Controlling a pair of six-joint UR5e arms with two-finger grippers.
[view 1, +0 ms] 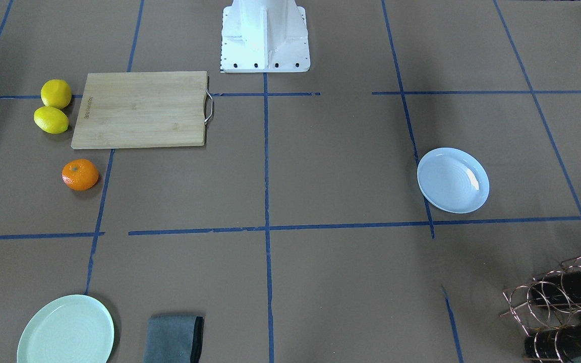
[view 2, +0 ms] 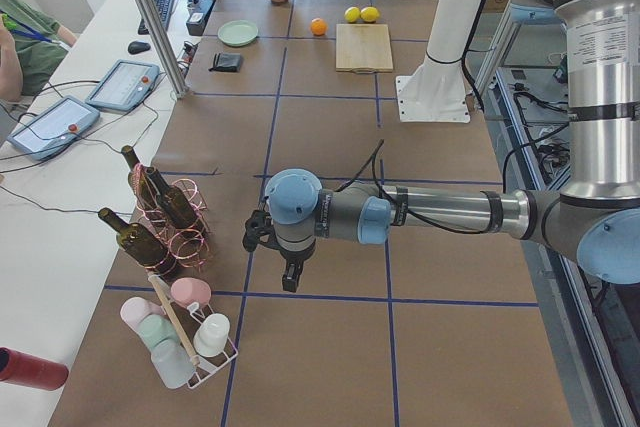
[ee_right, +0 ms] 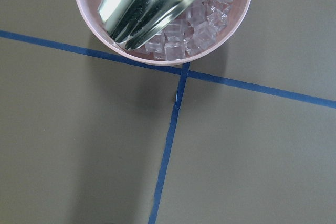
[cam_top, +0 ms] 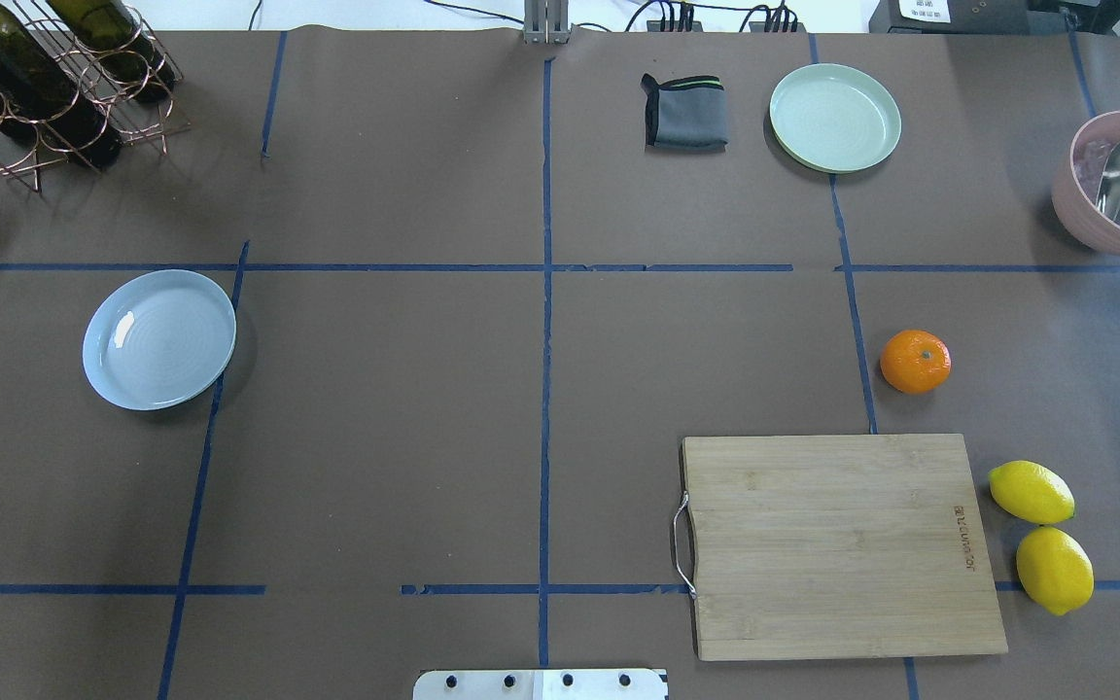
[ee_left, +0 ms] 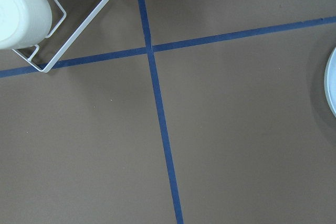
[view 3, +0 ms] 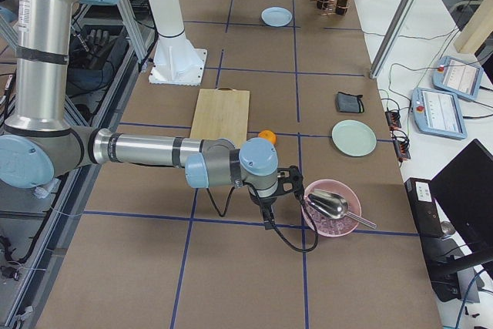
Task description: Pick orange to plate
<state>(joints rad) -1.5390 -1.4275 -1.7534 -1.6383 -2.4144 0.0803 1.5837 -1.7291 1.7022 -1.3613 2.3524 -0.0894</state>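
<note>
The orange [cam_top: 915, 361] lies on the brown table just beyond the cutting board's far corner, and shows too in the front view [view 1: 79, 174]. The pale bluish-white plate [cam_top: 159, 338] sits bare on the opposite half; its rim [ee_left: 332, 85] cuts into the left wrist view's right edge. My left gripper [view 2: 257, 233] shows only in the exterior left view, hanging well above the table near the bottle rack. My right gripper [view 3: 290, 182] shows only in the exterior right view, beside the pink bowl, a short way from the orange [view 3: 267, 136]. Both are open.
A wooden cutting board [cam_top: 842, 542] has two yellow lemons [cam_top: 1041, 530] at its side. A mint-green plate [cam_top: 835, 117] and a grey cloth [cam_top: 684, 112] lie at the far edge. The pink bowl [ee_right: 239, 19] holds ice and a metal scoop. A wire bottle rack [cam_top: 45, 87] and a cup rack [ee_left: 50, 35] stand on my left.
</note>
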